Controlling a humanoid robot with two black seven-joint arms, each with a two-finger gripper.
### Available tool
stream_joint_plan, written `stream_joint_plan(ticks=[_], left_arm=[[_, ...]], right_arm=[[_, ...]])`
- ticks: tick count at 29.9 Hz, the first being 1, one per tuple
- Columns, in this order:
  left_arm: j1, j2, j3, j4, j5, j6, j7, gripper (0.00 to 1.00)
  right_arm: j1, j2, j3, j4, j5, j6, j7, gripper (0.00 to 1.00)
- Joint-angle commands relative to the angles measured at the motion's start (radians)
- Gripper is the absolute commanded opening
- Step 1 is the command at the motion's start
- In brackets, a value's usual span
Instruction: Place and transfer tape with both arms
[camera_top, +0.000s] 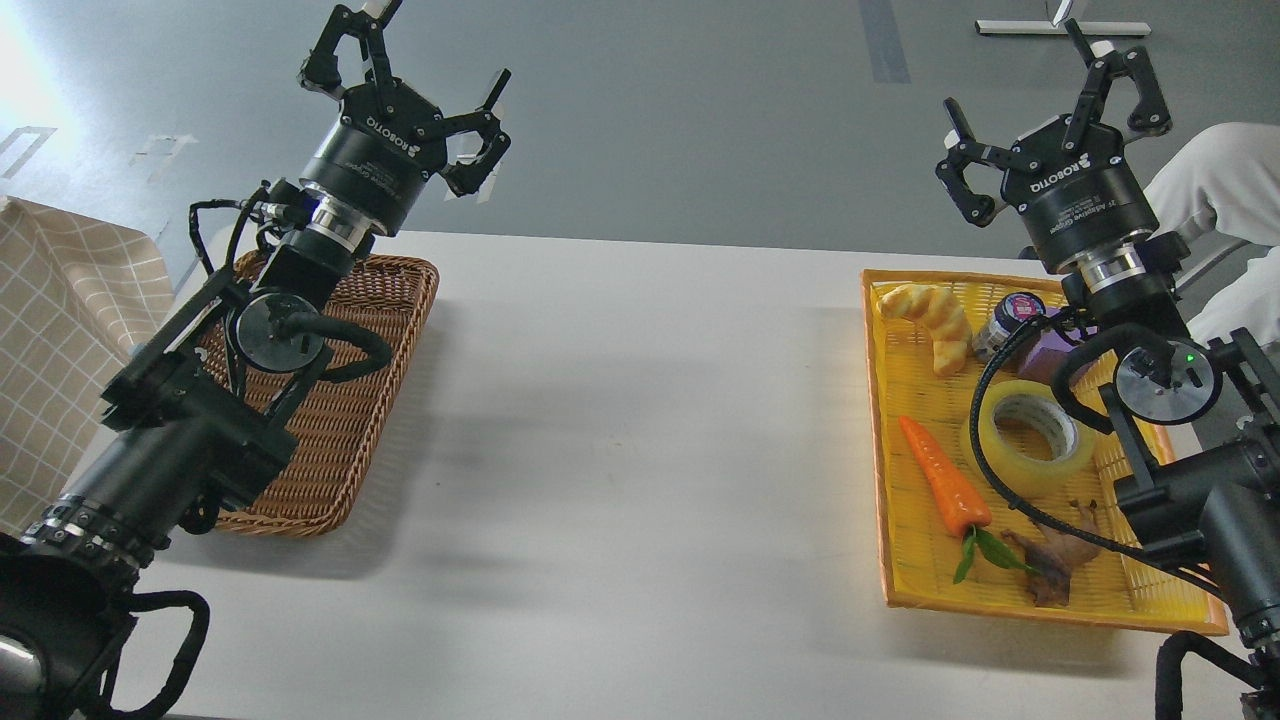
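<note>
The tape (1030, 437), a yellowish translucent roll with a pale core, lies flat in the yellow tray (900, 560) on the right, partly crossed by my right arm's cable. High above the tray's far end my right gripper (1055, 110) is raised and open, holding nothing. My left gripper (415, 95) is also raised and open, empty, above the far edge of the brown wicker basket (390, 330) on the left. Both grippers are well away from the tape.
In the yellow tray also lie a carrot (943, 480), a bread piece (935, 318), a small jar (1010, 322), a purple block (1055, 355) and a brown object (1055, 560). A checked cloth (60, 330) lies at the left edge. The white table (640, 430) spans between the containers.
</note>
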Motion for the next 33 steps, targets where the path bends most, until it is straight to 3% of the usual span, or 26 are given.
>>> stream_joint_plan(ticks=[1, 33], left_arm=[[0.000, 0.001, 0.005, 0.000, 0.000, 0.000, 0.001, 0.98], [-0.001, -0.001, 0.018, -0.008, 0.006, 0.000, -0.003, 0.98]], right_arm=[[-0.005, 0.000, -0.001, -0.001, 0.001, 0.000, 0.002, 1.00], [-0.022, 0.009, 0.000, 0.007, 0.004, 0.000, 0.003, 1.00]])
